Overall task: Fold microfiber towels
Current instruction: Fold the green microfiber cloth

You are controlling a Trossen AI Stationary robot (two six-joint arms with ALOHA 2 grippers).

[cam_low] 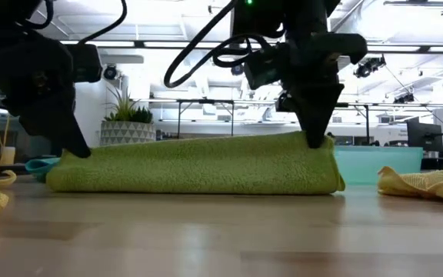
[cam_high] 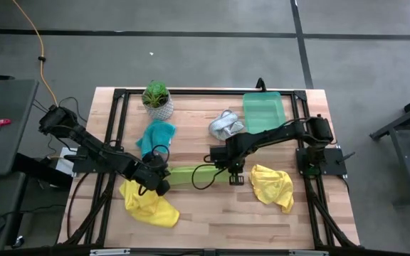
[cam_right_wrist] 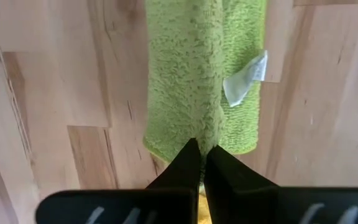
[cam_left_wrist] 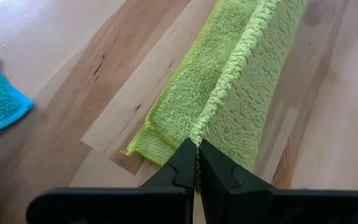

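A lime green microfiber towel (cam_high: 191, 174) lies doubled over as a long band across the table's middle, its underside on the wood (cam_low: 198, 165). My left gripper (cam_high: 164, 183) is shut on its left end and my right gripper (cam_high: 231, 173) on its right end. One yellow towel (cam_high: 148, 206) lies crumpled at the near left, another (cam_high: 272, 186) at the near right. A teal towel (cam_high: 155, 136) and a grey-white one (cam_high: 225, 126) lie bunched farther back. My left gripper pinches the stitched hem (cam_left_wrist: 199, 138) at the lime towel's left end between its two fingers, slanting down from the table's left and lying along the band. The held edge stands as a ridge; the towel's end (cam_low: 64, 173) rests on the table. My right gripper pinches the upper layers (cam_right_wrist: 205, 134) at the lime towel's right end between its two fingers, from above, pointing down. How many layers, I cannot tell. That end (cam_low: 314, 150) is raised a little into a ridge, and the fold below it stays on the table.
A translucent green tray (cam_high: 265, 112) stands at the far right and a small plant in a white pot (cam_high: 157, 99) at the far left. A white label (cam_right_wrist: 247, 78) sticks out of the lime towel. Bare wood lies along the near edge between the yellow towels.
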